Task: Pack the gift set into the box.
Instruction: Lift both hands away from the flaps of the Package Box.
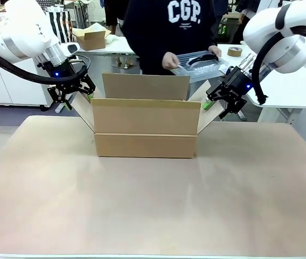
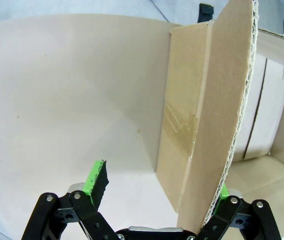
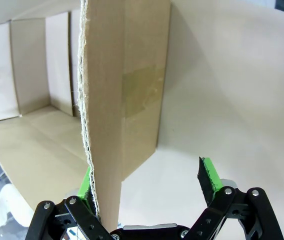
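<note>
Two pairs of jaws stand spread wide, gripping nothing. The left gripper [image 1: 71, 100] straddles the box's left side flap [image 2: 217, 115]. In its wrist view the flap's corrugated edge runs up just beside one green pad [image 2: 223, 190], while the other pad [image 2: 96, 179] hangs clear over the table [image 2: 57, 100]. The right gripper [image 1: 216, 107] mirrors it at the right side flap [image 3: 107, 100], with the cardboard close against one finger and the opposite pad [image 3: 209, 177] out in the open. Between them the box [image 1: 145, 144] sits toward the table's far side, open-topped, with its near and far flaps upright and both side flaps angled outward. A strip of tape [image 3: 142, 87] crosses each end wall. Beyond the box a person [image 1: 158, 27] stands at the far edge, holding a clear plastic tray [image 1: 199, 65], one hand [image 1: 170, 60] at its left end and the other hand [image 1: 215, 51] at its right. Farther back, a roll of tape [image 1: 235, 51] lies on a white table [image 1: 304, 86].
</note>
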Robot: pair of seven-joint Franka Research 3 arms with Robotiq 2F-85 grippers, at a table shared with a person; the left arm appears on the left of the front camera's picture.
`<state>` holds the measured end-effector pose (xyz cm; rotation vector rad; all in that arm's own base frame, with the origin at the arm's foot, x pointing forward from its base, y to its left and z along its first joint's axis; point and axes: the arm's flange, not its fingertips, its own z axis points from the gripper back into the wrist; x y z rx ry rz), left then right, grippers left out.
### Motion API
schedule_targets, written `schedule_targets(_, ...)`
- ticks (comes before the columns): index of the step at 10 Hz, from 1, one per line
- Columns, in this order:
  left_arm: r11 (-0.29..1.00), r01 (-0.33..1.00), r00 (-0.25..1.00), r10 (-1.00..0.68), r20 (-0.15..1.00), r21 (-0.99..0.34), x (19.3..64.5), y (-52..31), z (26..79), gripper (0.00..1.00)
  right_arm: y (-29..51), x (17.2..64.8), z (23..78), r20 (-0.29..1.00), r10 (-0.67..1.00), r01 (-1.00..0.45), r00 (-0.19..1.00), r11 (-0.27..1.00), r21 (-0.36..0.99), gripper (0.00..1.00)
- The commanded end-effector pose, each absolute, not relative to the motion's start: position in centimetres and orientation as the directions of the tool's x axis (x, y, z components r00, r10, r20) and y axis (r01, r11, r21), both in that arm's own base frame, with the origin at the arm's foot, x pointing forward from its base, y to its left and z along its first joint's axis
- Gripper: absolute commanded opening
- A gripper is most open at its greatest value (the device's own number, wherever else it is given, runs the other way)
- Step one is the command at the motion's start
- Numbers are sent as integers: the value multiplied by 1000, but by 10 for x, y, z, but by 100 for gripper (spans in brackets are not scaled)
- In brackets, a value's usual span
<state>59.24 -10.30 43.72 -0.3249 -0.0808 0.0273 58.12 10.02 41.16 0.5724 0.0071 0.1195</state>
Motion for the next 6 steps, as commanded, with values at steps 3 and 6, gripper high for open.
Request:
schedule_targets(3, 951, -27, 996, 51, 71, -308, 591, -103, 437, 100, 101, 583, 414, 32, 124, -122, 992, 841, 526, 100)
schedule_targets(6, 951, -27, 996, 51, 71, -308, 591, -103, 437, 100, 101, 583, 414, 32, 124, -122, 992, 841, 526, 100)
